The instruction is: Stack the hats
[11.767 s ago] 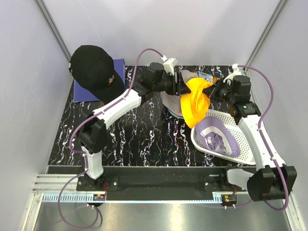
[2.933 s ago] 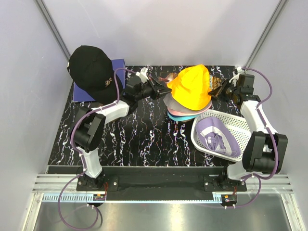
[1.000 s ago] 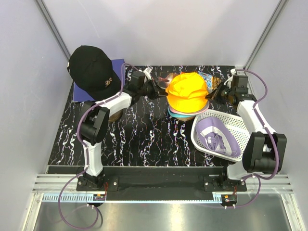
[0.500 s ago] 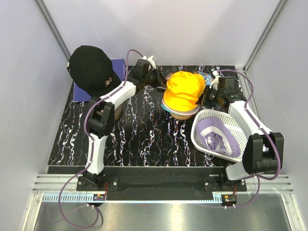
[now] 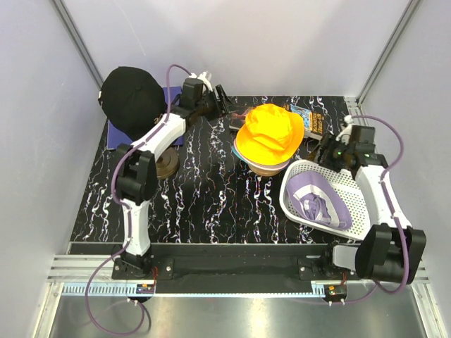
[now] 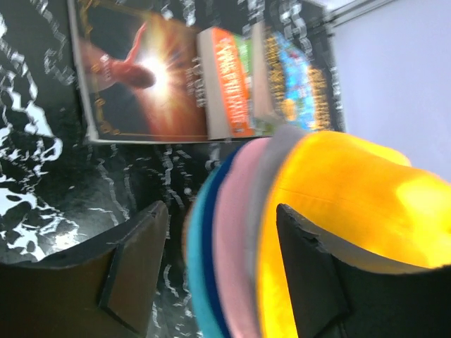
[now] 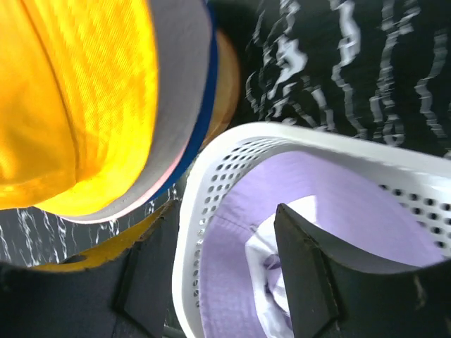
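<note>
Sitting at the far middle of the black, white-veined table [image 5: 204,197], the orange hat [image 5: 269,132] tops the stack of hats [image 6: 236,239]. It is a soft, seamed dome of woven cloth with a floppy brim. Beneath it the brims show as thin layered edges: grey, pink, blue, then teal. A lavender hat [image 5: 310,193] lies crumpled inside the white basket [image 7: 317,141], a hard plastic oval with a perforated wall, just right of the stack. The black cap [image 5: 130,91], smooth and rounded, sits in the far left corner over a blue mat [image 5: 172,93].

The left gripper [image 6: 222,282] hangs at the stack's far left side, fingers [image 6: 134,274] spread wide and holding nothing, with the layered brims in the gap beyond them. Glossy books [image 6: 141,77] lie flat just behind it. The right gripper [image 7: 225,274] is over the basket's far rim, between basket and stack, its fingers likewise parted and empty.

The stack's brims nearly meet the basket rim on the right. Bare table stretches in front of the stack and off to its left.
</note>
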